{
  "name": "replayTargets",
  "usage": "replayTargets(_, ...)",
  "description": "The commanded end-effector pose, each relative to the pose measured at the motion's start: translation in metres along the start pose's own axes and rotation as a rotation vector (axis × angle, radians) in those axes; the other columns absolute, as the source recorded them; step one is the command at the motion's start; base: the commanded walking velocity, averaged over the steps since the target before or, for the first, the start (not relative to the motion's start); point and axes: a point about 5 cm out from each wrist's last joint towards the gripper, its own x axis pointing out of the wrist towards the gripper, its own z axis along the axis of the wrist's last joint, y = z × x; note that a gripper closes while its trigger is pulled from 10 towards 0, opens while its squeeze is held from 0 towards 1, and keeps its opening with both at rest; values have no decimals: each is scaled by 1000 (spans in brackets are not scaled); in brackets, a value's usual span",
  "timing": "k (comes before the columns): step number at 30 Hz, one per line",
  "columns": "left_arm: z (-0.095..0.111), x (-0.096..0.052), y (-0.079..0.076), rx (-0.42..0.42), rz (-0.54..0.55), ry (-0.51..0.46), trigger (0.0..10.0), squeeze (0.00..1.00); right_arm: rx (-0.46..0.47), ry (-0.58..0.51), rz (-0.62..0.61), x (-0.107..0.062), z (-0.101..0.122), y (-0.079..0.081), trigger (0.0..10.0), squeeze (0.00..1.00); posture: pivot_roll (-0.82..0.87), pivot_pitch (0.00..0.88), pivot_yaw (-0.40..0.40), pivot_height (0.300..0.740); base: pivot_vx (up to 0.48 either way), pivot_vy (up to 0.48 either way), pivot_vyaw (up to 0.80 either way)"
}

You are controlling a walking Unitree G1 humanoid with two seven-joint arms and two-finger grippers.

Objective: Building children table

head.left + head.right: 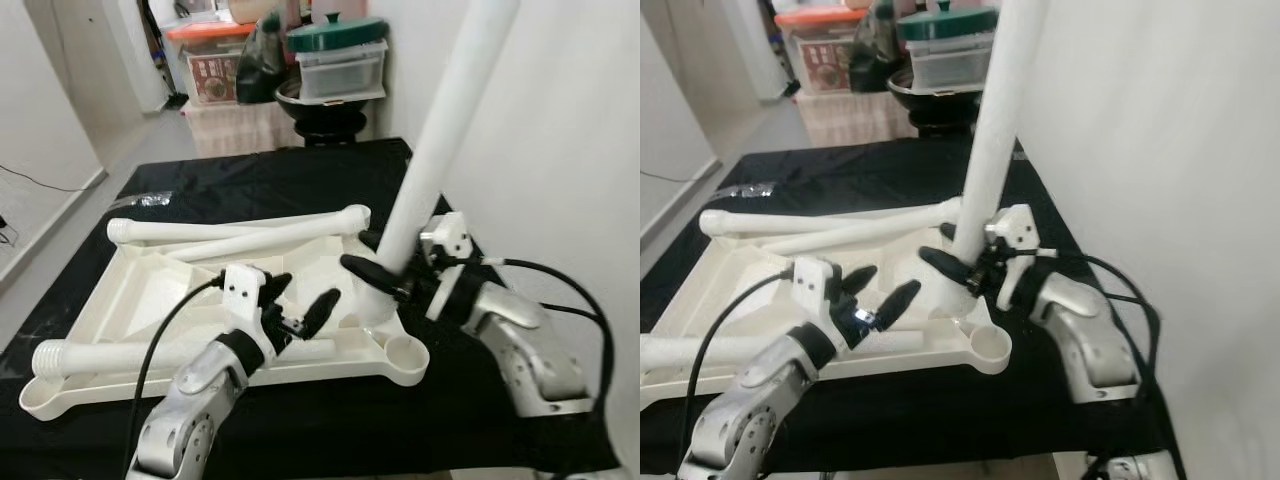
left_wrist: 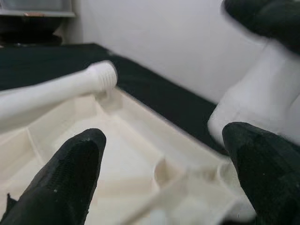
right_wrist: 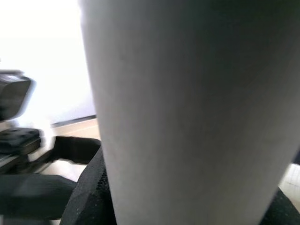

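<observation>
A cream plastic table top [image 1: 150, 290] lies upside down on the black cloth. One white leg [image 1: 440, 150] is held upright above it, just beside the near right corner socket, leaning slightly right. My right gripper [image 1: 372, 258] is shut on that leg near its base; the leg [image 3: 187, 112] looms close in the right wrist view. My left gripper [image 1: 298, 300] hovers open over the table top just left of the leg, its fingers [image 2: 70, 173] spread with nothing between them. Loose legs [image 1: 240, 232] lie across the far part of the top, and another leg [image 1: 110, 355] lies at the near left.
An empty corner socket [image 1: 408, 355] sits at the near right. A white wall [image 1: 560, 150] runs close along the right. Beyond the cloth [image 1: 260, 180] stand stacked storage boxes [image 1: 340, 60] and a black bag [image 1: 262, 60]. A cable [image 1: 40, 180] runs along the wall at left.
</observation>
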Motion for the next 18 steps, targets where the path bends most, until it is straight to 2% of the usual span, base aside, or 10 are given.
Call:
replayTargets(1,-5,-8,1,27,-10,44,10000,0,21,-1,43,-6,1,2,10000,0,-57,0,28,740,0,0,0)
replayTargets(2,-5,-8,1,27,-10,44,10000,0,21,-1,43,-6,1,2,10000,0,-57,0,28,740,0,0,0)
replayTargets(4,-12,-19,-4,44,-60,97,10000,0,22,67,107,-23,-2,2,10000,0,-54,15,28,740,0,0,0)
replayTargets(5,-12,-19,-4,44,-60,97,10000,0,22,67,107,-23,-2,2,10000,0,-54,15,28,740,0,0,0)
replayTargets(8,-19,-36,-12,60,-130,177,10000,0,32,168,186,-40,-9,5,10000,0,-49,44,24,740,0,0,0)
replayTargets(12,-22,-47,-14,77,-132,210,10000,0,33,187,186,-45,-8,3,10000,0,-43,72,22,740,0,0,0)
replayTargets(15,-23,-49,-13,76,-107,209,10000,0,29,184,171,-44,-8,1,10000,0,-43,75,22,740,0,0,0)
replayTargets(16,-23,-45,-8,71,-14,197,10000,0,18,154,123,-35,-9,0,10000,0,-43,96,21,740,0,0,0)
replayTargets(18,-23,-43,-6,71,14,194,10000,0,19,144,108,-32,-9,0,10000,0,-43,96,21,740,0,0,0)
